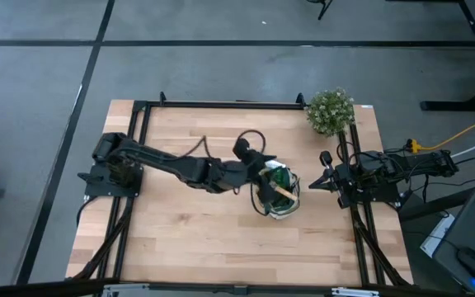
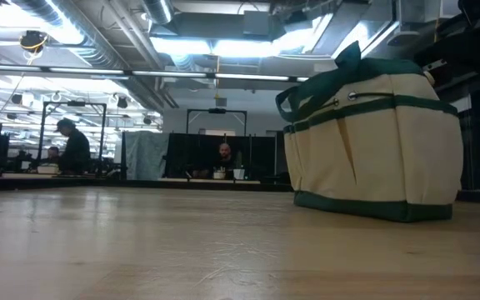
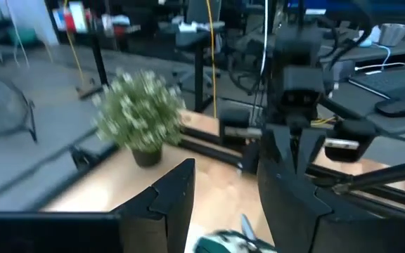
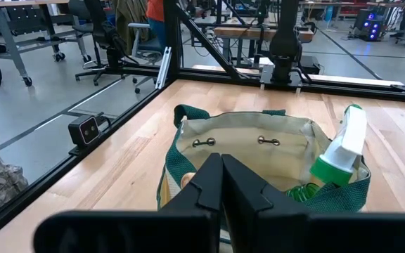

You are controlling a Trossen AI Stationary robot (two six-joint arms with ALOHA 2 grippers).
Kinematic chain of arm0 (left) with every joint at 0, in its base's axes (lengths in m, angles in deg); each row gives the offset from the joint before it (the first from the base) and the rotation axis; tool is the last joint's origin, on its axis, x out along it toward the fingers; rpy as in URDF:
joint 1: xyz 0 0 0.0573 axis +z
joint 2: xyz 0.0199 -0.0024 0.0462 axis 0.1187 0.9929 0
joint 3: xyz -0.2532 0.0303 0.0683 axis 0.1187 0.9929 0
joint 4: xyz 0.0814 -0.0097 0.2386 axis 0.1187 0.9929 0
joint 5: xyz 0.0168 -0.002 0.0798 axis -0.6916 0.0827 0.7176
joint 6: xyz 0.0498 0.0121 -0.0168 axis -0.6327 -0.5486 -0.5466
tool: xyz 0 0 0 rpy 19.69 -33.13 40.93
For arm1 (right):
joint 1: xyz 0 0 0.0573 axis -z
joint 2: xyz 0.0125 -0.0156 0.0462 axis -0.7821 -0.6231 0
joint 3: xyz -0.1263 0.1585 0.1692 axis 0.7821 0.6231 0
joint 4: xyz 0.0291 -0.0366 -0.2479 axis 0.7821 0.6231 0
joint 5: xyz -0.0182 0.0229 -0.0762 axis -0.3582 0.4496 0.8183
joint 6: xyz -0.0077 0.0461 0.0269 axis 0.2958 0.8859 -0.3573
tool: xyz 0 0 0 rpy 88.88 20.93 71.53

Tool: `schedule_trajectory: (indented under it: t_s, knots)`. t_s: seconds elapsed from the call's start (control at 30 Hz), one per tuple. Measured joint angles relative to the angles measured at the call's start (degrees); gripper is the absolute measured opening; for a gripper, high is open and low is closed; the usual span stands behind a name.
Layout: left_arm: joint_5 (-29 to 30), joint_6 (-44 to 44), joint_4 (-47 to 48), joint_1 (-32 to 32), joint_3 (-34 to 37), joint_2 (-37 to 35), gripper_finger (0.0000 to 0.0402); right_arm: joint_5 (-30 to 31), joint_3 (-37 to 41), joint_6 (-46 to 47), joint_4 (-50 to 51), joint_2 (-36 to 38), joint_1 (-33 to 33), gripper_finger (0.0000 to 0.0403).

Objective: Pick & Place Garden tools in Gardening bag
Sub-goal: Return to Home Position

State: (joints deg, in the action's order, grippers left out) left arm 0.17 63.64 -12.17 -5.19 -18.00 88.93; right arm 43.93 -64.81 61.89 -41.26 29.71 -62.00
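Right claw [image 4: 221, 160]: fingers pressed together, empty, at right edge of table [image 1: 188, 231], pointing at gardening bag [image 4: 248, 144]. Bag upright, right of table ctr. Green spray bottle [image 4: 342, 151] inside, white nozzle up, leaning on bag wall. Wooden trowel handle [image 1: 280, 191] shows in bag mouth. Left claw [image 3: 225, 172] spread, holding nothing, hovers over bag's left rim w/ arm stretched across table. Potted plant [image 1: 330, 110] on table corner nr right arm.

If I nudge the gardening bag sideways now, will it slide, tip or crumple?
Probably slides rather than tips: the gardening bag sits on a wide flat base. Its fabric walls look soft, so a push high up would likely dent them. The spray bottle pokes above the rim, tilted, and may shift.
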Motion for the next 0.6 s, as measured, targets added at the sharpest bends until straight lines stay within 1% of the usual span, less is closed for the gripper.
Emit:
schedule_trajectory:
  t_s: [0.07, 0.13, 0.4, 0.6]
  knots:
    - [-0.1, -2.8, 1.1, 0.3, 0.0, -2.0, 0.0148, 0.0, 0.0, 0.0, 0.0, 0.0, 0.0, 0.0012]
    - [-1.6, -4.7, 3.3, 0.7, 0.0, -3.9, 0.0147, 0.0, 0.0, 0.0, 0.0, 0.0, 0.0, 0.0012]
    - [-12.9, -6.2, 4.0, 2.5, 0.0, -8.7, 0.0150, 0.0, 0.0, 0.0, 0.0, 0.0, 0.0, 0.0012]
    - [-14.0, -7.5, 4.8, 2.9, 0.0, -9.4, 0.0143, 0.0, 0.0, 0.0, 0.0, 0.0, 0.0, 0.0012]
